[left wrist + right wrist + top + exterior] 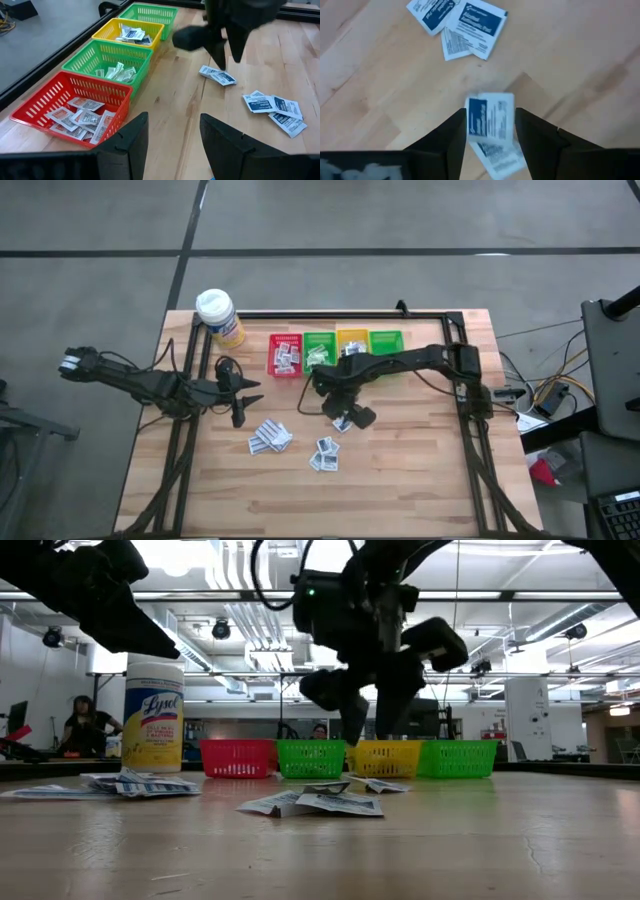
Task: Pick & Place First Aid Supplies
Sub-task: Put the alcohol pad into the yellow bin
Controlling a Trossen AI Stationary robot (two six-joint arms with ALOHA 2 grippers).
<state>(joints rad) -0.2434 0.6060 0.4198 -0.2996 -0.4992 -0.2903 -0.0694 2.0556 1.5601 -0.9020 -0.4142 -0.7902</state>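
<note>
My right gripper (340, 412) is open and hovers just above two overlapping white sachets with blue print (490, 117), one finger on either side of them (217, 76). In the low view its fingertips (365, 735) stand clear of the table. More sachets lie flat in two loose heaps, one (270, 437) toward the left and one (325, 455) near the middle (465, 22). My left gripper (248, 400) waits open over bare wood, near the red bin (75, 97).
Four small bins stand in a row at the far side: red (285, 355), green (319, 350), yellow (352, 342) and green (386, 340), the first three holding sachets. A yellow wipes bottle (220, 315) stands at the far left corner. A black frame (330, 313) edges the table.
</note>
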